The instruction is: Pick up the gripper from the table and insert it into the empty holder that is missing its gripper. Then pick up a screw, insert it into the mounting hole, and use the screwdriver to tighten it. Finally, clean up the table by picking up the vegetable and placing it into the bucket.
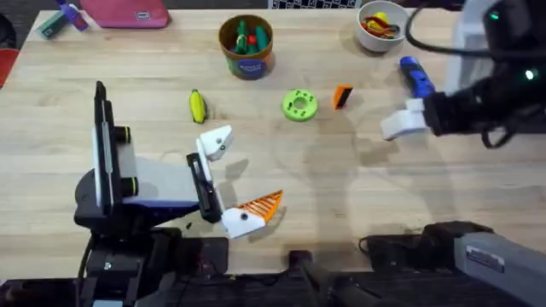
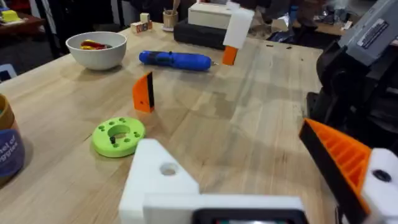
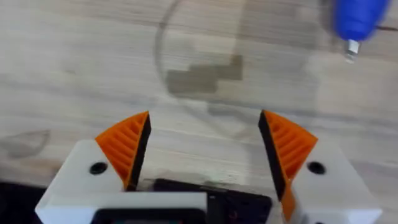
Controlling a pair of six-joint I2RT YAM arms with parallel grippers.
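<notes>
we are opening on step one: the orange wedge (image 1: 342,95) is standing loose beside the green disc (image 1: 299,105). our right gripper (image 1: 394,125), fingers apart and empty, is hovering near the screwdriver (image 1: 417,76); next it likely needs lowering over the wedge. our left gripper (image 1: 235,183) is spread wide, its holder (image 1: 216,141) bare.

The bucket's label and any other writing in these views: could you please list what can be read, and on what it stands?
"el of": white letters on the blue label band of the bucket, cut off by the edge of the left wrist view; the line under it is also cut off and not surely readable.
Dark print on the grey arm cover: too small to read.
The bucket's label in the overhead view: too small to read.
</notes>
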